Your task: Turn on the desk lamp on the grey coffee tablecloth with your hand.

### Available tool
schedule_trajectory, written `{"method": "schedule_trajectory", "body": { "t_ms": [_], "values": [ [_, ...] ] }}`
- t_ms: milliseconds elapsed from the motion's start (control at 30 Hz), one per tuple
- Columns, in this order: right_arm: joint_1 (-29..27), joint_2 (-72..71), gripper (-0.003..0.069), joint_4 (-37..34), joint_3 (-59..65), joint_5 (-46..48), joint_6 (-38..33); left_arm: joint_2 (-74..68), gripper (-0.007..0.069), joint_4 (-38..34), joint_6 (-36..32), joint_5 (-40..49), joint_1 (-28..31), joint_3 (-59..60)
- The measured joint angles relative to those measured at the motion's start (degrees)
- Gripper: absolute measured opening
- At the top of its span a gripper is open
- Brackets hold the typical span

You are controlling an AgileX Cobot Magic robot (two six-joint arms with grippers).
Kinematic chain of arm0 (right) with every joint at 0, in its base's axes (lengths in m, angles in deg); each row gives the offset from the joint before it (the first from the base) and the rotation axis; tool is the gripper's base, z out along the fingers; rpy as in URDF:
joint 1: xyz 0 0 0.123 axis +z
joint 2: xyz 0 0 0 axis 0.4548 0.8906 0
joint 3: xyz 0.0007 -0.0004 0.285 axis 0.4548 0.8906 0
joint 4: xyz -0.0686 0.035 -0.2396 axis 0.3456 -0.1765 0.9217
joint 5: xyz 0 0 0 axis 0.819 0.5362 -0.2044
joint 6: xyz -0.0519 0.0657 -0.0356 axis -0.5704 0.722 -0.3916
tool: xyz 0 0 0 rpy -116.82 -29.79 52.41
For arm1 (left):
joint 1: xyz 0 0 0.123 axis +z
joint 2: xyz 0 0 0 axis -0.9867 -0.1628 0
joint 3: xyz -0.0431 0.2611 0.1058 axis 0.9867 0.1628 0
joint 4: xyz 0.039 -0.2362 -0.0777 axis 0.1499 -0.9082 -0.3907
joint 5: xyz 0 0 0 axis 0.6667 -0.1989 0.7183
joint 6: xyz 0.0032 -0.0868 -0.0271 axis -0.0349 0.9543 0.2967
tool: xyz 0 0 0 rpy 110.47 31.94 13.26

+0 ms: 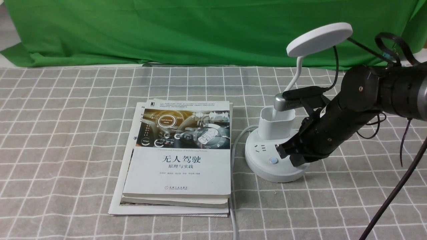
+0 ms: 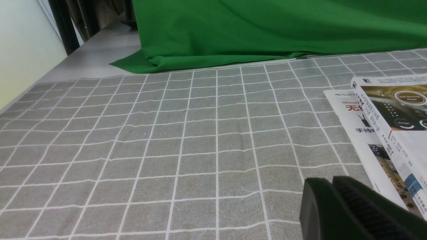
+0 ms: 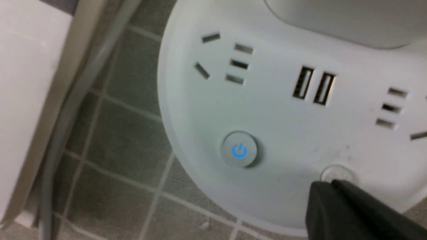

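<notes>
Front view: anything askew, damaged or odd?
Only the stack of books: the lower ones stick out left of the top one, so edges don't line up. The desk lamp stands upright on the grey coffee tablecloth; nothing spilled or visibly damaged.

A stack of books (image 1: 176,166), topped by a Chinese title on self-driving, lies flat ahead of me, to my left; a rumpled green backdrop cloth (image 1: 166,30) hangs behind it.
</notes>
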Motion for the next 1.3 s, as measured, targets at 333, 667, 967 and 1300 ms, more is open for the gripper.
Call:
{"method": "schedule_trajectory", "body": {
  "t_ms": [333, 667, 967, 1300],
  "values": [
    [0.00, -2.00, 0.0031, 0.00, -0.05, -2.78, 0.00, 0.00, 0.0019, 0.00, -0.07, -0.04, 0.00, 0.00],
    [0.00, 2.97, 0.0031, -0.37, -0.70, -1.79, 0.38, 0.00, 0.0019, 0.00, -0.07, -0.04, 0.00, 0.00],
    [0.88, -3.65, 0.0032, -0.38, 0.02, 0.53, 0.58, 0.00, 0.0019, 0.00, -0.07, -0.04, 0.00, 0.00],
    [1.10, -17.92, 0.0033, -0.32, 12.20, 2.87, 2.21, 0.00, 0.0019, 0.00, -0.02, -0.04, 0.00, 0.00]
  ]
}}
